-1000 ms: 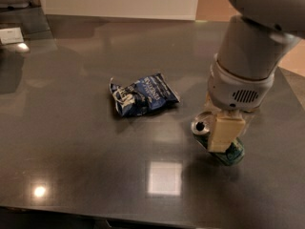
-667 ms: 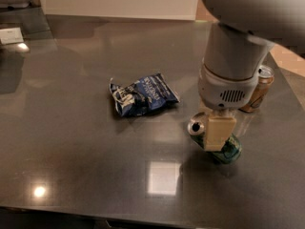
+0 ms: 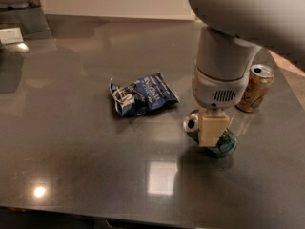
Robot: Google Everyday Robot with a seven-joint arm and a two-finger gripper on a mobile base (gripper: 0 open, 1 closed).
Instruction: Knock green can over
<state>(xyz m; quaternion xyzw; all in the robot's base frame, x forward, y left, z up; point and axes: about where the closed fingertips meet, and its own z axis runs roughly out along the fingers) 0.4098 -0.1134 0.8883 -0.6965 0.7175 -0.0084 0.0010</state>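
The green can (image 3: 222, 145) is tilted in my gripper just above the dark table (image 3: 71, 142), its silver top (image 3: 191, 124) pointing left. My gripper (image 3: 212, 128) hangs straight down from the white arm, right over the middle of the can and hiding part of it. A cream finger (image 3: 212, 126) sits against the can's front side.
A brown-gold can (image 3: 255, 88) stands upright to the right, behind the arm. A blue snack bag (image 3: 142, 94) lies left of the green can. The table's front edge runs along the bottom, and its right edge is near the brown-gold can.
The arm has shifted left, uncovering the brown-gold can behind it. The green can has moved left with the arm.
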